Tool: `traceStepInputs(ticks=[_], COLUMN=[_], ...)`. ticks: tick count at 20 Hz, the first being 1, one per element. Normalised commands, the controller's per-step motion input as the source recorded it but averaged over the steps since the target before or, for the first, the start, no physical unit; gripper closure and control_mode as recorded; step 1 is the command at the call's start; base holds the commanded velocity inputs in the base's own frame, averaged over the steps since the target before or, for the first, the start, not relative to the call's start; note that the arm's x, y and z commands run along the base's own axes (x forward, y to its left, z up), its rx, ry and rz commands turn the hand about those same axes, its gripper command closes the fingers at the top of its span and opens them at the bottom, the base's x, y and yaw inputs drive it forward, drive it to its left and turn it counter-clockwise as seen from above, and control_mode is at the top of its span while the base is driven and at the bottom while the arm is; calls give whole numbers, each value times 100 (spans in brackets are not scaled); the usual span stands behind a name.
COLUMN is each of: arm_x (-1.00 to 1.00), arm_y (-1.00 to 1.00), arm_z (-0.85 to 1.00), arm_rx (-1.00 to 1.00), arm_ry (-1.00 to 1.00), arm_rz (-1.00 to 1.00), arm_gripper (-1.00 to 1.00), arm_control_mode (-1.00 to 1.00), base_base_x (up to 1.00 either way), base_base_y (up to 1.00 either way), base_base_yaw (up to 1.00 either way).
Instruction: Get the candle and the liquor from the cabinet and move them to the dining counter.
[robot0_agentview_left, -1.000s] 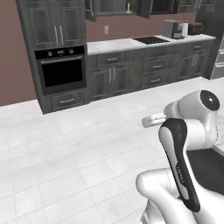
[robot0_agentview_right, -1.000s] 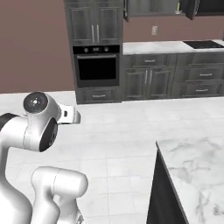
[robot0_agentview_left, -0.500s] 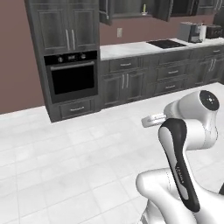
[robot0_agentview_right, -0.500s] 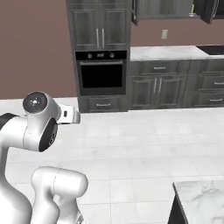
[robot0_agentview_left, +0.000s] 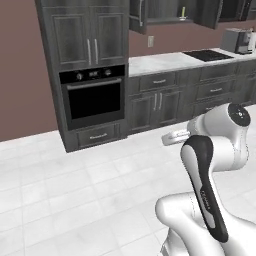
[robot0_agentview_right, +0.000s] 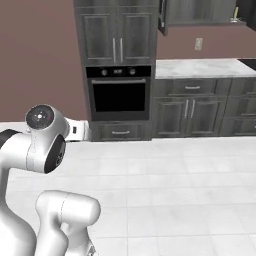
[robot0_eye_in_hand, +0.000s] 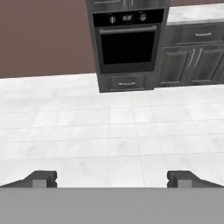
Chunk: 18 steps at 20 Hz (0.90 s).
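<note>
Spreading empty fingers (robot0_eye_in_hand: 112, 179) well apart from candle (robot0_agentview_left: 183, 11).

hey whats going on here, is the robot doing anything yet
Not handling anything yet. The white arm is tucked in over its base out on the tiled floor, facing a built-in oven. Its gripper is open and empty, pointed toward the floor and oven. The wall cabinet to the right of the oven has a door open, and the candle stands on its shelf, untouched. The robot is well short of that cabinet, so neither item has been picked up.
</note>
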Motion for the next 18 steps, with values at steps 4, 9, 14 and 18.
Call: traceStepInputs(ticks=[4,9,14,18], arm_x=[0,0,0,0], arm_y=[0,0,0,0], arm_z=[0,0,0,0], arm_rx=[0,0,0,0], arm_ry=[0,0,0,0], arm_rz=[0,0,0,0], arm_gripper=[-100,-100,-100,-100], arm_control_mode=[100,100,100,100], base_base_x=[89,90,91,87], base_base_y=[2,5,4,0], base_base_yaw=[2,0,0,0])
